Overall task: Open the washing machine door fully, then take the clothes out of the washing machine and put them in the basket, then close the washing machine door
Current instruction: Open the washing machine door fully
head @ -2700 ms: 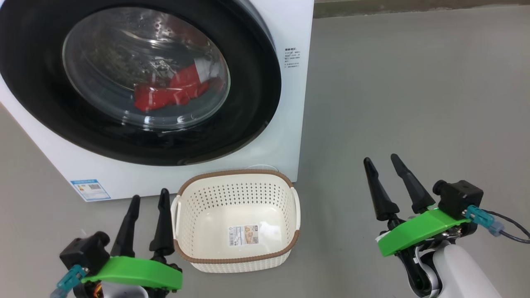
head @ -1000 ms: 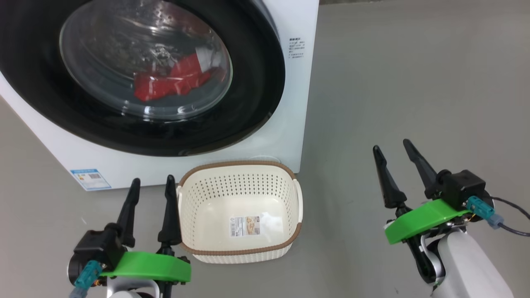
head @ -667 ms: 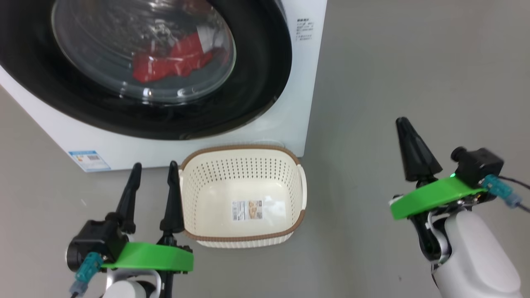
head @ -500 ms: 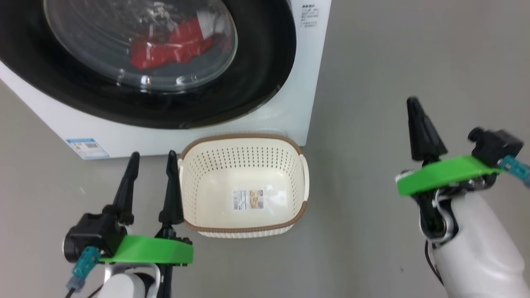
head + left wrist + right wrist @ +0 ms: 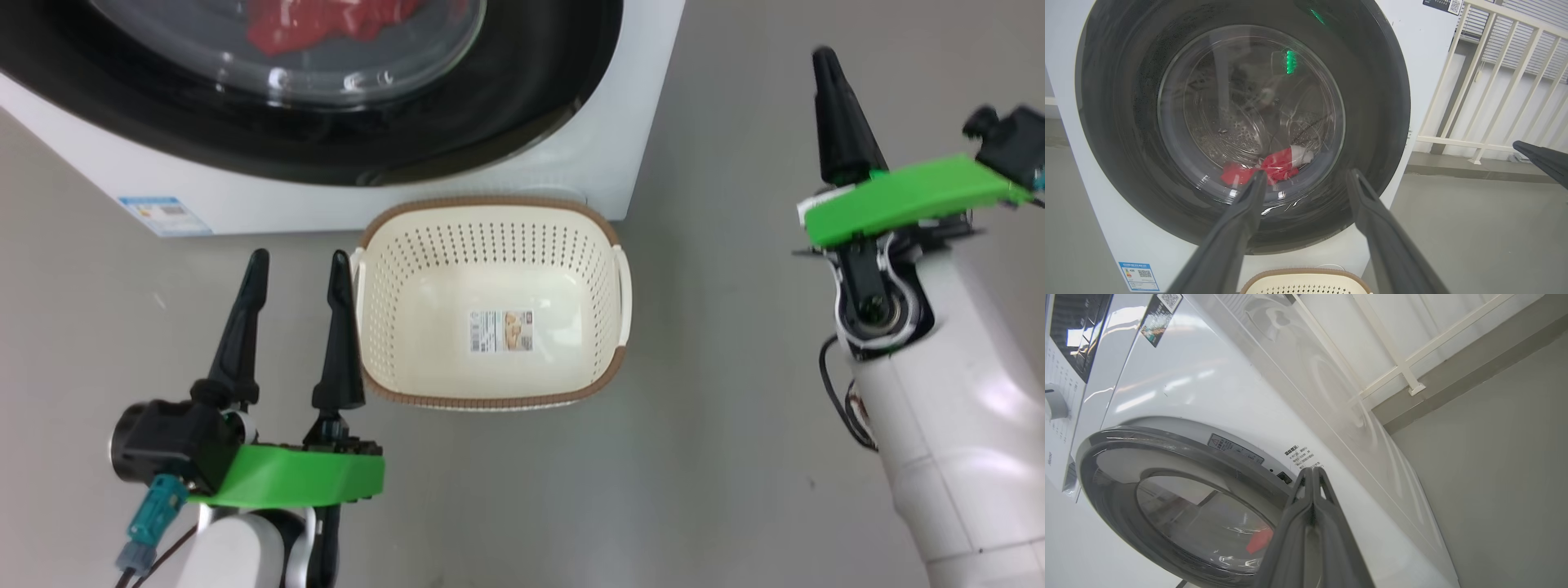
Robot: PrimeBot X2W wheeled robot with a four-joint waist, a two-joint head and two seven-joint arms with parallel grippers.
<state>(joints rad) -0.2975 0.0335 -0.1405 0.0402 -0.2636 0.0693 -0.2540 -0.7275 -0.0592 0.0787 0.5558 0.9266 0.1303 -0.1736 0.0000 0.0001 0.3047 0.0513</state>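
The washing machine (image 5: 620, 139) stands at the top of the head view, and its black-rimmed door (image 5: 522, 98) covers the opening. Red clothes (image 5: 326, 16) lie behind the glass, low in the drum (image 5: 1274, 167). The cream basket (image 5: 490, 200) sits empty on the floor just in front of the machine. My left gripper (image 5: 298, 261) is open beside the basket's left handle, pointing at the door (image 5: 1372, 102). My right gripper (image 5: 824, 57) is shut on nothing, raised to the right of the machine. In the right wrist view its joined tips (image 5: 1312, 469) point near the door's edge (image 5: 1098, 445).
Grey floor (image 5: 735, 408) spreads to the right of the basket and the machine. A pale railing (image 5: 1494, 81) stands against the wall behind and to the right of the machine. Small printed labels (image 5: 1302, 455) sit on the machine's front beside the door.
My right gripper has shut and moved forward toward the machine's right front. The head camera has tilted down, shifting the machine up the picture. My left gripper stays open by the basket.
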